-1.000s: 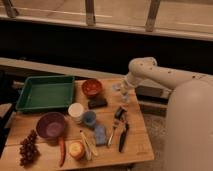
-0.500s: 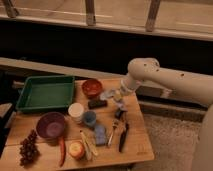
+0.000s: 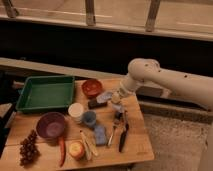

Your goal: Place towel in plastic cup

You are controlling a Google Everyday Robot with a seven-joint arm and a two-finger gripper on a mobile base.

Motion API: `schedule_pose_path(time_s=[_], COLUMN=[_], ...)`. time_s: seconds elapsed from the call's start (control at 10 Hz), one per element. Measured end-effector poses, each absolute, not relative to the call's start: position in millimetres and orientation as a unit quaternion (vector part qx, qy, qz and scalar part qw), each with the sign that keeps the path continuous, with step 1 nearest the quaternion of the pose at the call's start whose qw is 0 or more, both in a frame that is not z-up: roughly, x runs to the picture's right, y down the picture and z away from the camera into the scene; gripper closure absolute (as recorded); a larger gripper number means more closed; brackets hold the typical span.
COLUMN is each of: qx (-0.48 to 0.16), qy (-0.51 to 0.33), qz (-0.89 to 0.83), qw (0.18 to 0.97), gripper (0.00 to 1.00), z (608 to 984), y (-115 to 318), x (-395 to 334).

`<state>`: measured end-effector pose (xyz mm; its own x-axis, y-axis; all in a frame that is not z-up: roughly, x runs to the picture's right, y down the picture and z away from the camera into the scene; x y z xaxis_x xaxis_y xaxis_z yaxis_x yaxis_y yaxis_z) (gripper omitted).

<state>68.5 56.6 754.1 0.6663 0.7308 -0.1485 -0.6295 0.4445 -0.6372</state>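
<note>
The hand (image 3: pixel 116 98) is clenched low over the wooden surface (image 3: pixel 137 145), near the round orange bowl (image 3: pixel 92 87). The towel (image 3: pixel 105 96), a soft, wrinkled grey-blue cloth, lies against its tip; whether it is pinched cannot be told. The round dull-blue plastic cup (image 3: pixel 89 118) stands nearby, just beside the white cup (image 3: pixel 76 111).

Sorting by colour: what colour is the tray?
Green tray, camera view; the gripper, right of the orange bowl, holds the towel.
</note>
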Motion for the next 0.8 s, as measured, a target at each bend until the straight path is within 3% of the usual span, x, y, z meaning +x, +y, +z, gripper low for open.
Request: schedule_pose_path(time_s=[0.8], qx=[-0.439], qy=[-0.126], qz=[0.237], qw=[0.857], gripper=[1.00], z=[720], y=[139], x=[-56])
